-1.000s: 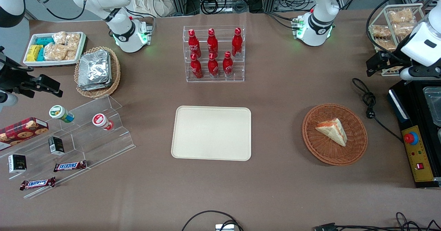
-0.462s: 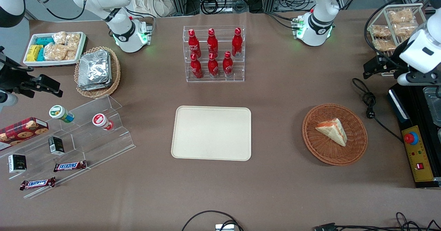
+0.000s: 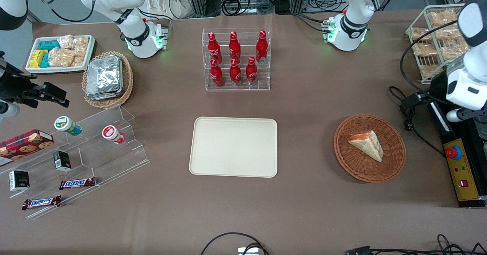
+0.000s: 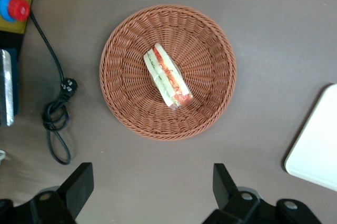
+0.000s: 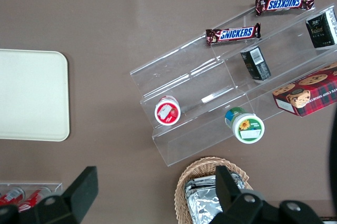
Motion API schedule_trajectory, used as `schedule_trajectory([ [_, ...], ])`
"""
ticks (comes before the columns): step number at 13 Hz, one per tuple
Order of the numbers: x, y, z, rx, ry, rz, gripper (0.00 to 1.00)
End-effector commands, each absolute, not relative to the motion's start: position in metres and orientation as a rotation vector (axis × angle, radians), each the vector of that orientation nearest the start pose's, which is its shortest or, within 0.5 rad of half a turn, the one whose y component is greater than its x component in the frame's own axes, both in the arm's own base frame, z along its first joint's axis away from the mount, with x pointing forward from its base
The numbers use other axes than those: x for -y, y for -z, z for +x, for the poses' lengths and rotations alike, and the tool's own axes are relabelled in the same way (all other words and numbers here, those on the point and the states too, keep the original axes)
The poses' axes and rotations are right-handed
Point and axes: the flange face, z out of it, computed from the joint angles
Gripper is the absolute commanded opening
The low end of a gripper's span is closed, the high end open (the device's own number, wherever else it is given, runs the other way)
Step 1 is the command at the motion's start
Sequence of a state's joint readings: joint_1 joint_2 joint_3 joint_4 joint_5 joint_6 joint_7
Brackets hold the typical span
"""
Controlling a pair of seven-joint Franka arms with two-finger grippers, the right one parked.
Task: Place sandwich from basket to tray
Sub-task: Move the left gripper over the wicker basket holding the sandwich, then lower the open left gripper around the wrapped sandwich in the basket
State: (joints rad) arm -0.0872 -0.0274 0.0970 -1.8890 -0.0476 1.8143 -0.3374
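Note:
The sandwich [image 3: 366,144], a pale triangular wedge with a red-orange filling edge, lies in the round reddish-brown wicker basket [image 3: 361,165] toward the working arm's end of the table. The wrist view looks down on the sandwich [image 4: 167,77] in the basket [image 4: 126,77]. My gripper [image 3: 414,99] hangs above the table beside the basket, a little farther from the front camera than it. The gripper [image 4: 150,184] is open, with only bare table between its fingers. The cream tray [image 3: 233,147] lies flat at the table's middle; a corner of the tray [image 4: 316,150] shows in the wrist view.
A black cable with a plug [image 3: 407,112] lies on the table under my gripper. A black and yellow control box with a red button [image 3: 452,153] sits at the table's end. A wire rack of snack bags [image 3: 437,34] and a rack of red bottles [image 3: 236,59] stand farther back.
My gripper has come nearer to the front camera and toward the basket, from beside the wire rack to above the cable. The sandwich and basket have not moved.

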Motion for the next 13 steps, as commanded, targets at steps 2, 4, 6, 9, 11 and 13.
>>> schedule_trajectory([
  [2,0.003,-0.426,0.540,0.887,-0.019,-3.062,1.00],
  [4,0.014,-0.383,0.544,1.008,0.008,-3.020,1.00],
  [6,0.017,-0.350,0.552,1.056,-0.002,-2.993,1.00],
  [9,0.018,-0.316,0.558,1.147,-0.003,-2.950,1.00],
  [11,0.016,-0.296,0.563,1.213,0.015,-2.928,1.00],
  [13,0.020,-0.281,0.565,1.233,0.014,-2.917,1.00],
])
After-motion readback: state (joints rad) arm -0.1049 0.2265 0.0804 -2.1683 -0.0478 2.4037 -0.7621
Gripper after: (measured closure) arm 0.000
